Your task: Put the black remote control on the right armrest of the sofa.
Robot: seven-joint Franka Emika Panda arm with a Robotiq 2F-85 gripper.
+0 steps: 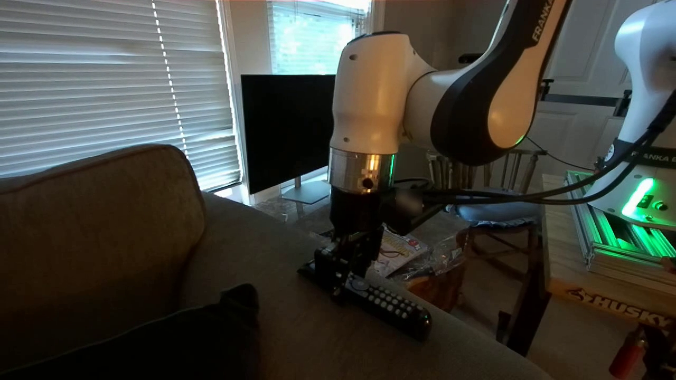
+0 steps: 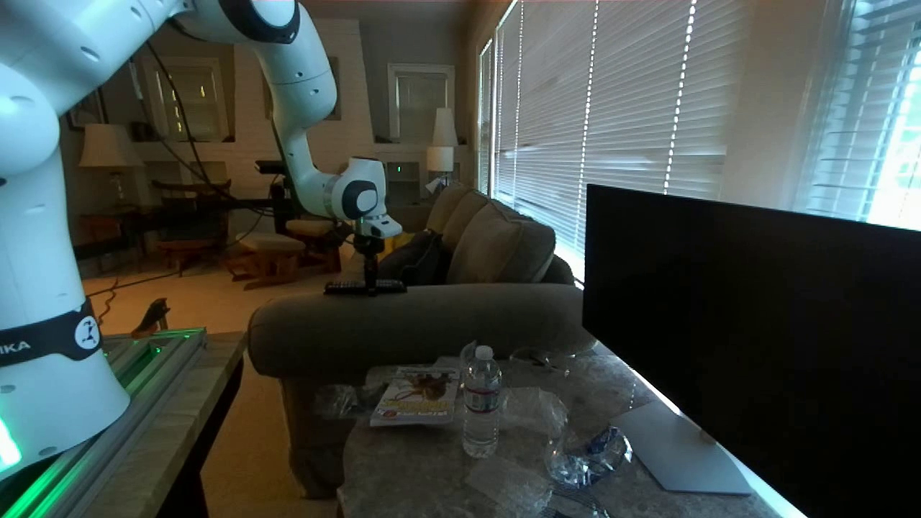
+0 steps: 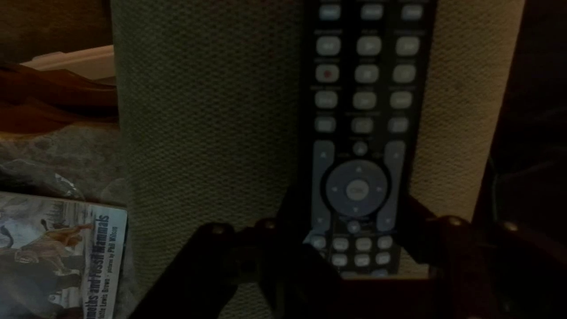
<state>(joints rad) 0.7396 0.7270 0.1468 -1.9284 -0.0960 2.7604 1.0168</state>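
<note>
The long, slim black remote with grey buttons (image 1: 388, 304) lay along the top of the wide, rounded, tan cloth armrest (image 2: 432, 320) of the big tan sofa (image 1: 105, 232). The black, two-fingered pincer (image 3: 358, 237) pointed down around it, nearer one end than the other. Its dark fingers (image 3: 418, 228) stood close against both long sides, only as far apart as the remote was wide, so it seemed to have hold of it. It was too dark to tell how hard it squeezed. The step in hand looked like setting the remote down and letting go. To do that well, the whole back of the remote had to sit flat first, because the soft top curved down on both sides and a tipped remote might slide off. Next, it was best to spread both fingers slowly and evenly. Last, the pincer should go straight up, with no twist, so neither finger dragged the remote along.
</note>
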